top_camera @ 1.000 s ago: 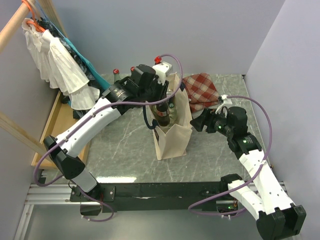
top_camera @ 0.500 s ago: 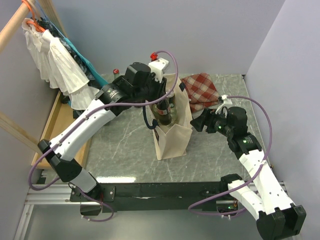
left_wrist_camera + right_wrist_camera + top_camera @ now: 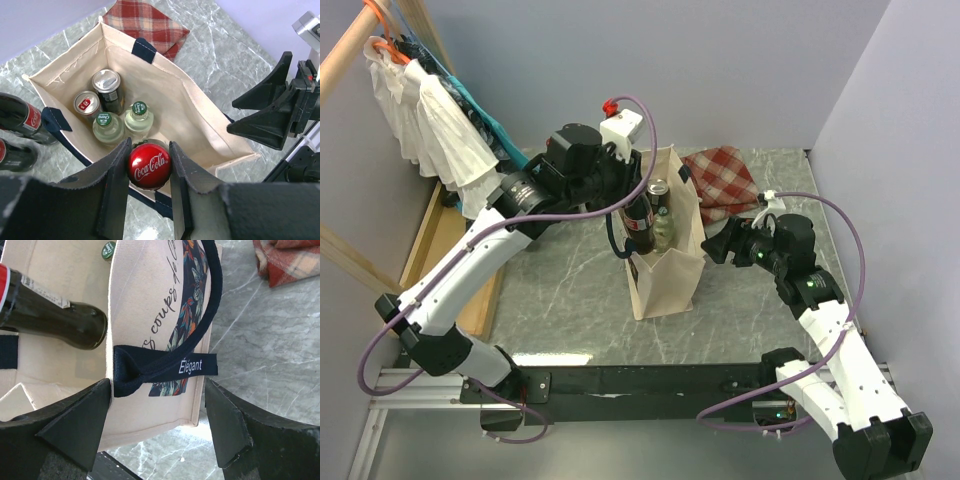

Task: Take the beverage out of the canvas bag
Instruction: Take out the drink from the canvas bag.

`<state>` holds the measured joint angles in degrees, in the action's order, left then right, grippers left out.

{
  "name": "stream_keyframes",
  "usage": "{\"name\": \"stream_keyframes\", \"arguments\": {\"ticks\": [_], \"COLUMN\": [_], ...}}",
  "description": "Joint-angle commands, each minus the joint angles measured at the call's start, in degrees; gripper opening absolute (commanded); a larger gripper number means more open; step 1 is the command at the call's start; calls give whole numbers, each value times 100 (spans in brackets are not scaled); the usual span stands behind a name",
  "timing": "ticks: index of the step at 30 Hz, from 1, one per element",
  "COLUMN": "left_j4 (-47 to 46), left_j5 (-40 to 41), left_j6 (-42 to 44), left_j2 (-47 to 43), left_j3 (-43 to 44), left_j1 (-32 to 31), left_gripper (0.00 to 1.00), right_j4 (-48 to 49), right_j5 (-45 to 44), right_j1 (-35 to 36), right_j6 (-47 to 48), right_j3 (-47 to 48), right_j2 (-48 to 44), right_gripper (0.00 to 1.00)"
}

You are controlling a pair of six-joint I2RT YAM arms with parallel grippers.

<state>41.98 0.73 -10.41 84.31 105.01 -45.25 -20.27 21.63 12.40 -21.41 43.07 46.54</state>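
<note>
The left gripper point(image 3: 149, 165) is clamped on a Coca-Cola bottle point(image 3: 638, 212), lifted partway out of the canvas bag point(image 3: 665, 272) at the frame's middle. Cans and green-capped bottles are left inside. The right gripper point(image 3: 157, 412) is held apart around the bag's side.

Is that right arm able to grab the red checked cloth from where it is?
Probably yes: the right gripper is open beside the canvas bag, and the cloth lies uncovered just beyond.

Coca-Cola bottle point(image 3: 149, 165): body hidden beneath its red cap and the left fingers point(image 3: 116, 190).
Bag print point(image 3: 177, 320): lettering cut short by the navy handle point(image 3: 210, 300).
Two cola bottles point(image 3: 20, 117): cropped at left edge.
</note>
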Motion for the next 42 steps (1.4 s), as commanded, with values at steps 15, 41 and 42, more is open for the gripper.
{"name": "stream_keyframes", "arguments": {"ticks": [15,41,42], "left_j4": [-1139,-1174,-1165], "left_j5": [-91,480,524], "left_j6": [-110,127,145], "left_j2": [-864,-1136,-1110], "left_j3": [177,502,546], "left_j1": [-36,-36,-36], "left_gripper": [1,1,1], "right_j4": [-29,41,32], "right_j5": [-71,-9,-9], "right_j1": [34,25,17], "right_j6": [-30,-21,-21], "right_j3": [132,132,140], "right_j2": [-119,-58,-49], "right_gripper": [82,82,81]}}
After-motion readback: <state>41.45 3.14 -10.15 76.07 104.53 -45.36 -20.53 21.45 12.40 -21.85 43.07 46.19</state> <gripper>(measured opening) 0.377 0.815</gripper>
